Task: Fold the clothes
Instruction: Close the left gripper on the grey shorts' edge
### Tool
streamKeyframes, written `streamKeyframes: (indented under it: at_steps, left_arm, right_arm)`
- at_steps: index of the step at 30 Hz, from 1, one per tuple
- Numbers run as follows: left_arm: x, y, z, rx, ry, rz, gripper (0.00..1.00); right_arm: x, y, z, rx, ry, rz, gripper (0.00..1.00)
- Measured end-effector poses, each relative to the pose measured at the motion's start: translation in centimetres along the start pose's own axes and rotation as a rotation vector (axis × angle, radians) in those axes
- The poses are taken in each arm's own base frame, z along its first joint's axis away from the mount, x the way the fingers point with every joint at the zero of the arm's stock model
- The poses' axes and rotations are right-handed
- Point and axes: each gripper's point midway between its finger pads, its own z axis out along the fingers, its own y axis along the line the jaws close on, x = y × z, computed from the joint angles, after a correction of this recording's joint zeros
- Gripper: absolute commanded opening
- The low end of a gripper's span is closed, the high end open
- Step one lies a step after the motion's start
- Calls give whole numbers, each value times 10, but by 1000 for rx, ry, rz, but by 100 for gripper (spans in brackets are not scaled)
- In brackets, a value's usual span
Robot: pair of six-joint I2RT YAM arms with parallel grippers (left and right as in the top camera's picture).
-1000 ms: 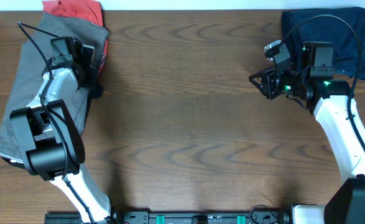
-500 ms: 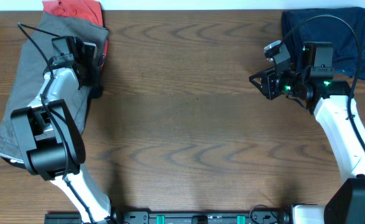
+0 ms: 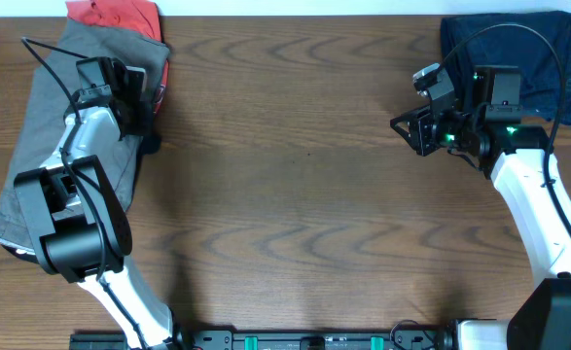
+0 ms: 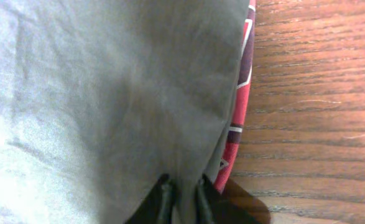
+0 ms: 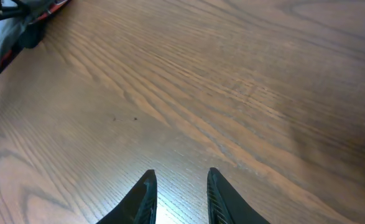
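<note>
Two arms work a wooden tabletop seen from above: grey-olive shorts lie far left, overlapping a red-orange T-shirt, and a dark navy garment sits far right. At the left wrist, the left end effector is clamped on the shorts' edge, with red fabric showing beneath. At the right wrist, the right end effector hangs with fingers apart above the wood

A dark brown wooden bench with bold, wavy grain fills nearly the whole overhead view. Along its far edge runs a narrow white strip. At the near edge sits a black rail with green fittings. Light glares softly off the wood in the right wrist view.
</note>
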Motion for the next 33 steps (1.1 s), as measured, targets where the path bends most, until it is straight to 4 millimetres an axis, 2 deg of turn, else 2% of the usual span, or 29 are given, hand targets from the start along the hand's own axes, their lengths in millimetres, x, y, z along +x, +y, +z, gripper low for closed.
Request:
streamKeyframes:
  at_steps: [7, 9, 10, 12, 21, 33]
  left_arm:
    - [-1, 1, 0, -4, -3, -2, 8]
    - [-1, 1, 0, -4, -3, -2, 13]
    - [-1, 1, 0, -4, -3, -3, 21]
    - [-1, 1, 0, -4, -2, -5, 25]
    - [6, 0, 0, -3, 24, -12, 24]
    - [8, 13, -1, -80, 40, -11, 23]
  right_arm:
    - [0, 0, 0, 0, 0, 0, 25]
    - [0, 0, 0, 0, 0, 0, 24]
    - [0, 0, 0, 0, 0, 0, 25]
    - [0, 0, 0, 0, 0, 0, 24]
    - [0, 0, 0, 0, 0, 4, 24]
    - [0, 0, 0, -1, 1, 8, 25]
